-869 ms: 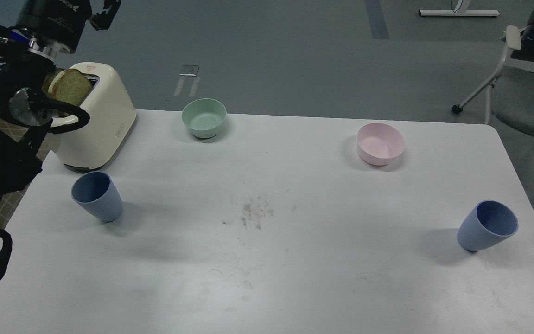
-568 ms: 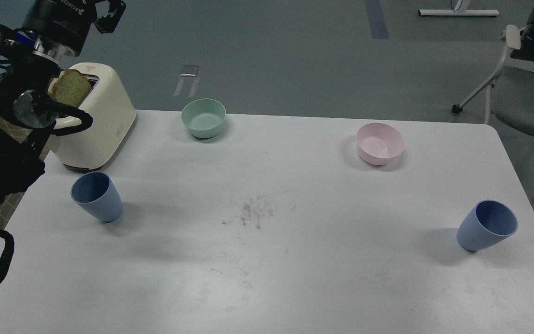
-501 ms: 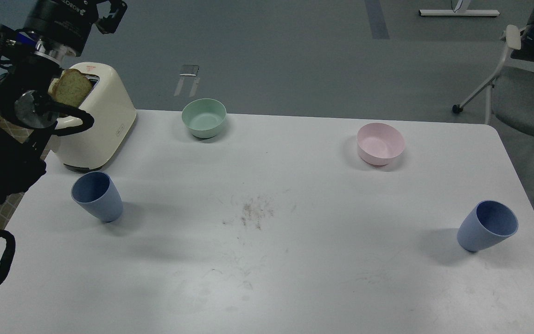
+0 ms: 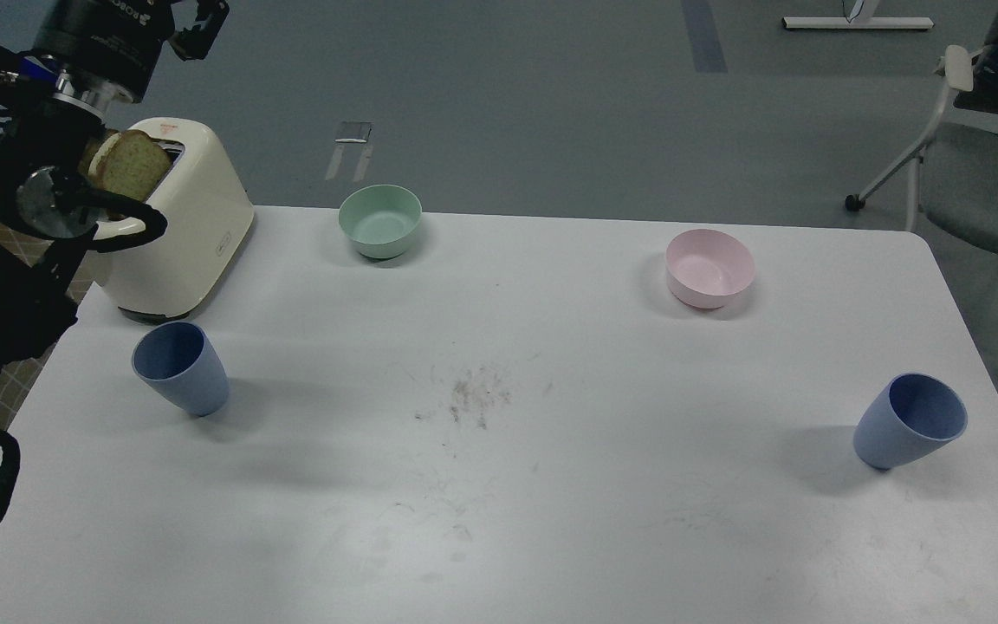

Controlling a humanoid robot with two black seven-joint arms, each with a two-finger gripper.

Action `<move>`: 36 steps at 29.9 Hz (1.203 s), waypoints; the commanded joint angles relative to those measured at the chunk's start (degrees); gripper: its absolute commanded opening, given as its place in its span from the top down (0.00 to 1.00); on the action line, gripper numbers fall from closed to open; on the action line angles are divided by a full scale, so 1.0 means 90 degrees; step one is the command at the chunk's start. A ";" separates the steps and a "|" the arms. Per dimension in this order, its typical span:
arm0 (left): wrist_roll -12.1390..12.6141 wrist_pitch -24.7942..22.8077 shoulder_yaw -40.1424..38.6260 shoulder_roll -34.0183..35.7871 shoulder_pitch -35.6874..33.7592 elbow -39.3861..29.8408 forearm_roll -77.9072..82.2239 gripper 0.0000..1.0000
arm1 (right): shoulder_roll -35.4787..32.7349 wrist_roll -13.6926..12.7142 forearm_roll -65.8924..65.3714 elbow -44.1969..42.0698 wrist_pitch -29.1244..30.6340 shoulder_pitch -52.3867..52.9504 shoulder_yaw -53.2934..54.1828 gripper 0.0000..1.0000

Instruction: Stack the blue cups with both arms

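Two blue cups, matte periwinkle, no handles, tapering to a narrow base, both upright and empty, mouths open. Left cup [image 4: 180, 367] stands near the table's [image 4: 551, 520] left edge, just in front of the toaster [image 4: 180, 217]. Right cup [image 4: 910, 420] is near the right edge, well apart from the other. Not stacked.

Left arm [image 4: 22, 199] comes in at far left, raised above the toaster. Left gripper [image 4: 197, 26] is at the top edge, small and dark: can't tell if its fingers are apart or together. Right gripper is out of frame.

Writing: white letters on the arm's black wrist housing, start reads "ROBO", the rest cut off. Small red mark on the toaster top and a small label on its side, both illegible.

Bread slice [image 4: 128, 165] sticks out of the toaster slot. Mint-green bowl [image 4: 379, 220] far centre-left, pink bowl [image 4: 710, 268] far right.
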 commanded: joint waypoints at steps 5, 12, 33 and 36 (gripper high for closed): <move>-0.0032 0.0001 0.0083 0.0761 0.0396 -0.0571 0.0579 0.03 | -0.0176 0.0020 0.0140 0.0114 -0.0001 -0.0415 0.0200 0.00; -0.0042 0.0001 0.0103 0.1817 0.1138 -0.2115 0.2639 0.03 | -0.0352 0.0020 0.0149 0.0124 -0.0001 -0.0581 0.0346 0.00; -0.0311 0.1802 0.0630 0.3869 0.2837 -0.3308 0.9564 0.13 | -0.0401 0.0176 0.0599 0.0153 -0.0001 -0.1002 0.0639 0.00; -0.0311 0.2077 0.0776 0.3986 0.3033 -0.3279 0.9751 0.13 | -0.0391 0.0176 0.0608 0.0143 -0.0001 -0.1002 0.0639 0.00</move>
